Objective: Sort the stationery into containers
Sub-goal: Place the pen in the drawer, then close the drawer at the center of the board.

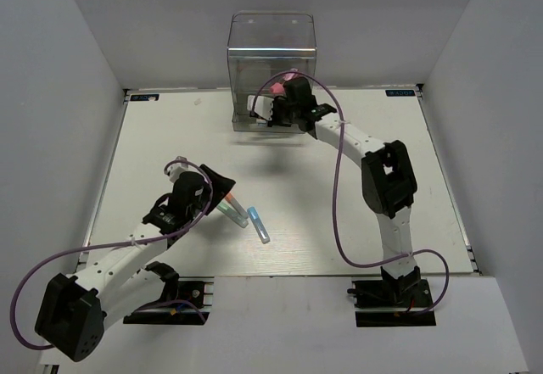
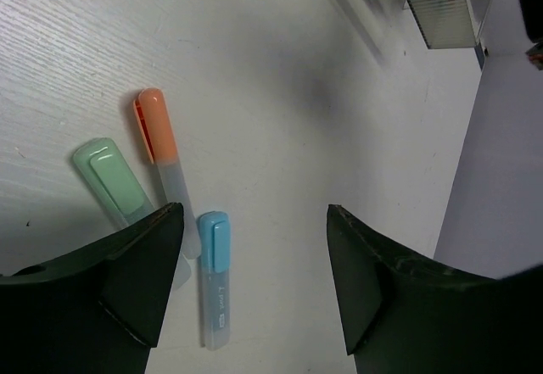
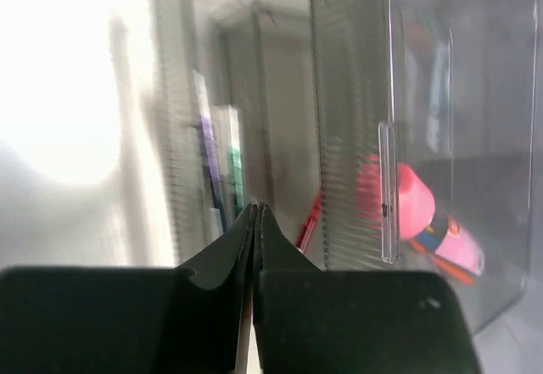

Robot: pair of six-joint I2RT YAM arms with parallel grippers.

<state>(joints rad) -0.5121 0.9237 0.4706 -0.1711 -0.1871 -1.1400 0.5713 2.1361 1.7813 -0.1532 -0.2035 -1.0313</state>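
Three short markers lie on the table: orange-capped (image 2: 157, 136), teal-capped (image 2: 114, 179) and blue-capped (image 2: 214, 272); they also show in the top view, with the blue one (image 1: 260, 226) lying apart. My left gripper (image 2: 254, 264) is open and empty just over them, the blue marker beside its left finger (image 2: 144, 272). My right gripper (image 3: 257, 214) is shut, its tips over the open front compartments of the transparent drawer box (image 1: 271, 47). A thin pale strip shows between its fingers; I cannot tell what it is. Inside the drawers are a chunky pink-and-red piece (image 3: 411, 204), a red pen (image 3: 310, 218) and dark pens (image 3: 209, 141).
The drawer box stands at the far middle of the white table (image 1: 170, 136), against the back wall. Grey walls close in the table left, right and behind. Purple cables (image 1: 339, 187) loop from both arms.
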